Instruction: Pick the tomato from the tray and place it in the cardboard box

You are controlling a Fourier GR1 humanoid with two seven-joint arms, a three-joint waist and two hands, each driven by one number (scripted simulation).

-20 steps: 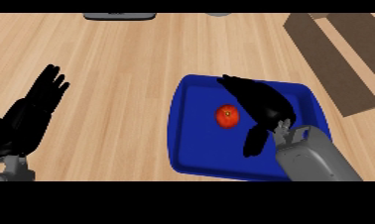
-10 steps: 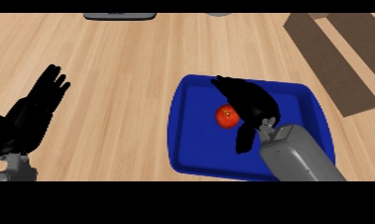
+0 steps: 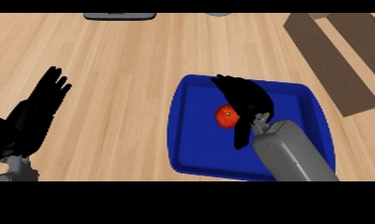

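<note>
A red tomato (image 3: 226, 116) lies in the middle of the blue tray (image 3: 196, 153) at the lower right of the counter. My right hand (image 3: 246, 100) is over the tray, its palm right beside the tomato on its right side. The fingers stretch past the tomato toward the tray's far rim and the thumb hangs down below it, so the hand is open and partly covers the tomato's right edge. The cardboard box (image 3: 330, 54) stands at the right edge, beyond the tray. My left hand (image 3: 36, 109) rests open at the lower left, fingers up.
A dark flat object (image 3: 119, 16) and a grey round object (image 3: 218, 14) sit at the counter's far edge. Bare wooden counter (image 3: 132, 69) stretches between the tray and my left hand.
My right hand and forearm have slid left across the tray, from a little right of the tomato to right against it. The tomato and my left hand have stayed put.
</note>
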